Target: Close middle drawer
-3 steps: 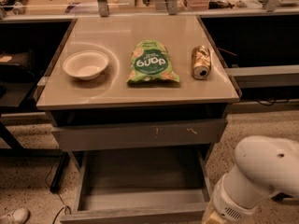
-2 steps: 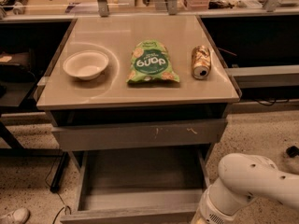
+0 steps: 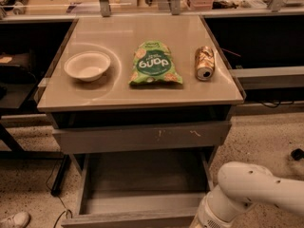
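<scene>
On the desk (image 3: 142, 95), a green chip bag (image 3: 155, 64) lies at centre, a white bowl (image 3: 88, 65) at its 9 o'clock and a tipped can (image 3: 204, 63) at its 3 o'clock.

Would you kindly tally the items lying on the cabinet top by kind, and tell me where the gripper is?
Bowl: 1
Chip bag: 1
Can: 1
Total: 3
The gripper is out of view. Only the white arm shows at lower right, beside the open middle drawer.
</scene>
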{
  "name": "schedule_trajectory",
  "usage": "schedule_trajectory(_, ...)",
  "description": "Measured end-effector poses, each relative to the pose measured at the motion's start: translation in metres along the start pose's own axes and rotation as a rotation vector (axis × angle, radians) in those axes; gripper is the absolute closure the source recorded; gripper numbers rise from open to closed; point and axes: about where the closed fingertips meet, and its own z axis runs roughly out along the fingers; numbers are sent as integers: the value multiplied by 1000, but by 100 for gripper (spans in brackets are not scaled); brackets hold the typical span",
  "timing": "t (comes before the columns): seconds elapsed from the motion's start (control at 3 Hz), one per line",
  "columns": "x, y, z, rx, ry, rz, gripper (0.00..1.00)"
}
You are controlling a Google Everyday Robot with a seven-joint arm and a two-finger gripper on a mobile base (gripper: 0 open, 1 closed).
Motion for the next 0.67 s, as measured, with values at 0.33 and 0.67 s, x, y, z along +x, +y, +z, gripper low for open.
schedule_trajectory(0.33,-17,-17,36,1,-50,23,100)
schedule_trajectory(0.67,-28,-33,58,19,-95,46,100)
